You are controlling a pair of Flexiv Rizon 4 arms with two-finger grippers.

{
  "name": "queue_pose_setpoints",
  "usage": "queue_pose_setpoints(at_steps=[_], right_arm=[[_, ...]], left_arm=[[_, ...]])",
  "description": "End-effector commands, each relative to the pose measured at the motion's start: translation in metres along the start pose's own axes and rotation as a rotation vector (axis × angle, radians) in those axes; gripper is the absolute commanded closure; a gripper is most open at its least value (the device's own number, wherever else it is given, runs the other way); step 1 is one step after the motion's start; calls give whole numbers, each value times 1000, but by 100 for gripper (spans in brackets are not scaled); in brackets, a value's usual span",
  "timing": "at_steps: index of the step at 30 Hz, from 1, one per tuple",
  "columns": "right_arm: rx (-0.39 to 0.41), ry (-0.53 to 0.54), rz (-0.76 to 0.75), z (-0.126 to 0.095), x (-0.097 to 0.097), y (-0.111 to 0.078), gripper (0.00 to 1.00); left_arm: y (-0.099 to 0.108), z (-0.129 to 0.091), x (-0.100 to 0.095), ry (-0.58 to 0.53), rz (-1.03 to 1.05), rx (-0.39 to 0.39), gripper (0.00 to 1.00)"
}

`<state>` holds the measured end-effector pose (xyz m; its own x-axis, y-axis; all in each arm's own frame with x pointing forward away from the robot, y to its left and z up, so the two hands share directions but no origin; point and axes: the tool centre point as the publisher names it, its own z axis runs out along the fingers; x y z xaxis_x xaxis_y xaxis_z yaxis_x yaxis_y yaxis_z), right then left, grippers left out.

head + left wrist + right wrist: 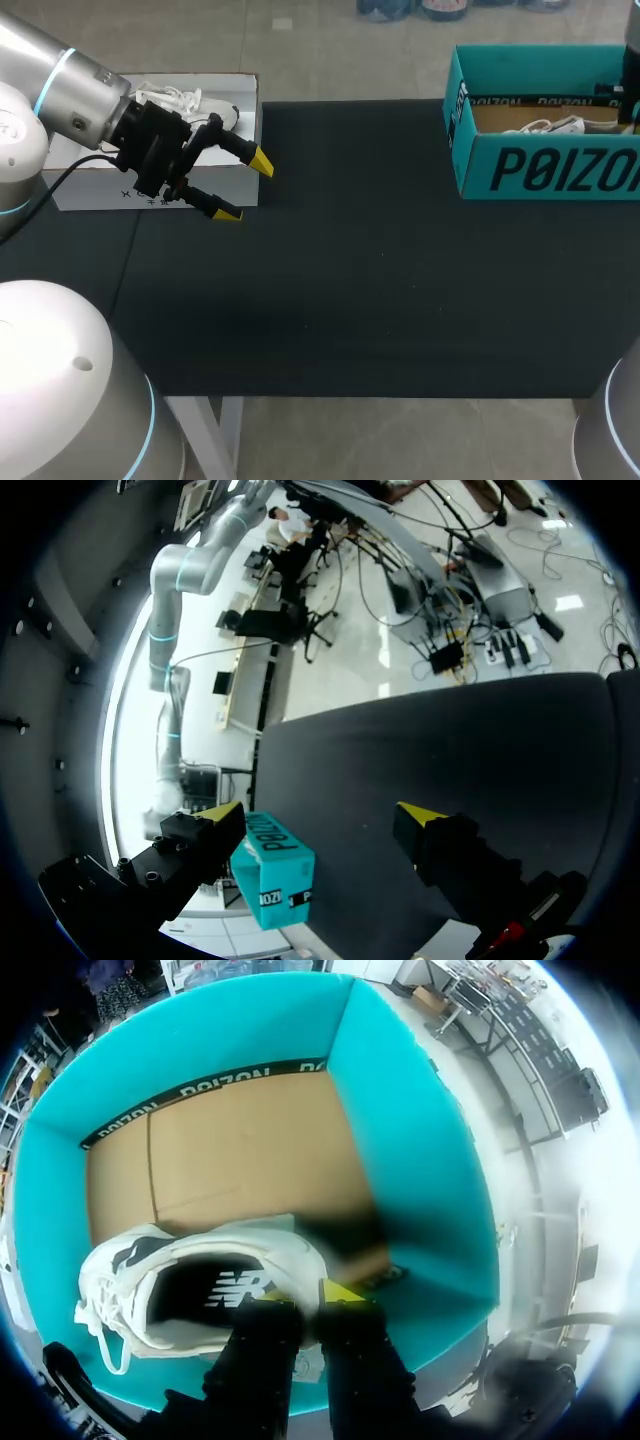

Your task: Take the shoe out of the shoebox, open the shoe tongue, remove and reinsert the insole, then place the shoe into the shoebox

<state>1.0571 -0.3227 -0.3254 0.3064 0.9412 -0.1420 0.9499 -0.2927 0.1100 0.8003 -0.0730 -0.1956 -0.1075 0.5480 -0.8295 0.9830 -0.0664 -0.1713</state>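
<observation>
The teal shoebox (500, 170) stands at the table's far right, and a white shoe (545, 126) lies inside it. In the right wrist view the shoe (140, 1260) rests on the box's cardboard floor with its dark opening facing up, and my right gripper (312, 1295) is shut on the rim of that opening. My right arm (630, 40) shows only at the head view's right edge, above the box. My left gripper (245, 188) hangs open and holds nothing at the table's far left. In its own view the left gripper (322, 813) faces the distant teal shoebox (275, 870).
A white box (150, 195) with white laces (175, 98) showing in it sits at the far left, right behind my left gripper. The black mat (380, 270) covers the table between the two boxes.
</observation>
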Motion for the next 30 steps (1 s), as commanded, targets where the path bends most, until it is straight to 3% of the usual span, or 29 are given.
queue_pose_setpoints(at_steps=[1,11,18,20,22,24,26,30], right_arm=[[6,4,-2,12,2,2,100],[17,-4,3,32,5,-3,100],[27,-1,13,30,6,-5,100],[20,4,21,23,6,-5,59],[12,8,19,14,6,-6,43],[-1,19,19,4,7,-7,6],[-16,31,16,-7,9,-9,0],[-54,58,-8,-36,18,-13,0]], left_arm=[[0,0,0,3,0,-1,0],[0,0,0,3,0,-1,0],[0,0,0,3,0,-1,0],[0,0,0,3,0,-1,0],[0,0,0,3,0,-1,0],[0,0,0,3,0,-1,0],[0,0,0,3,0,-1,0],[0,0,0,3,0,-1,0]])
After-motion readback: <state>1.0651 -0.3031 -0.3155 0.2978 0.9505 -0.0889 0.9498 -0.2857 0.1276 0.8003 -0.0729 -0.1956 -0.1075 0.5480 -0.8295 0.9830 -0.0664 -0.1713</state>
